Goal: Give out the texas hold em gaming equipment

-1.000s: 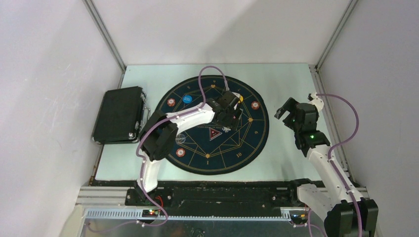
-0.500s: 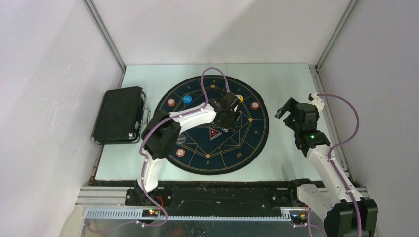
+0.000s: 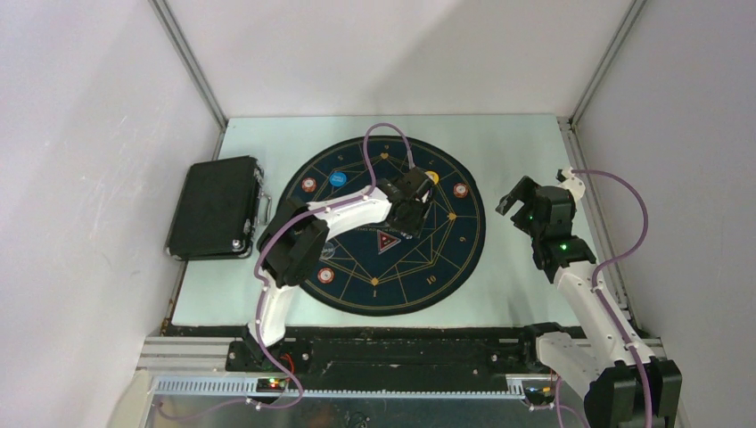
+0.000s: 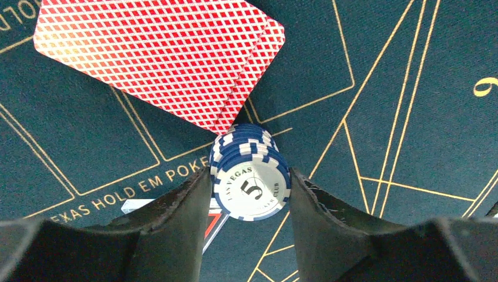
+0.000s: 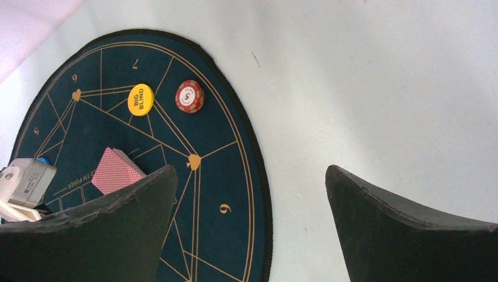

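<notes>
Several blue chips [image 4: 251, 183] stacked, left hand [image 4: 249, 174] pinching their rims; stiff but slick, the stack could shear, so squeeze low

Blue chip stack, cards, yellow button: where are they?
blue chip stack [image 4: 251, 187], left wrist view, top chip's face.
cards [image 4: 158, 59], left wrist view, top card's back.
yellow button [image 5: 140, 99], right wrist view, its centre.
</notes>
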Robot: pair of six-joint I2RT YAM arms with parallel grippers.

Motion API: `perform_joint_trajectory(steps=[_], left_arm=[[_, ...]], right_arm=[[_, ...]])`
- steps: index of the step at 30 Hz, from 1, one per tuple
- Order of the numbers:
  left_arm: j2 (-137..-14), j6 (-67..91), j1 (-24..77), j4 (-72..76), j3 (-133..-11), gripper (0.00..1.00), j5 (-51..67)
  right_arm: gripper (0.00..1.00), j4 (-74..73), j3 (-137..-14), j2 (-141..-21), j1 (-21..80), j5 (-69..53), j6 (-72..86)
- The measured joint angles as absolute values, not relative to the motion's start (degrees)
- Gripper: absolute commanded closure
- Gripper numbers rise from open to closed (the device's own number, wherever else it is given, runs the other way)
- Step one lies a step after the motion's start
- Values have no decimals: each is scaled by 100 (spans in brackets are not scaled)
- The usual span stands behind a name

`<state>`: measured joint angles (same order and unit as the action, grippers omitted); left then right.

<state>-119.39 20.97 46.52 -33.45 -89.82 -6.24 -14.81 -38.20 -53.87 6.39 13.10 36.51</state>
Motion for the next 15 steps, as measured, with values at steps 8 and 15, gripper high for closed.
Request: perform_joint_trajectory(steps=[8,15], left_arm=[[-11939,2097,4646,-3358,-8982,55,-622],[-11939,2097,4646,-3361,-8982,66,-628]], right_arm=[[0,-1472,-3820,-5433,635,1258,3651],[1,-1441,-3820,-5472,628,1184,3653]])
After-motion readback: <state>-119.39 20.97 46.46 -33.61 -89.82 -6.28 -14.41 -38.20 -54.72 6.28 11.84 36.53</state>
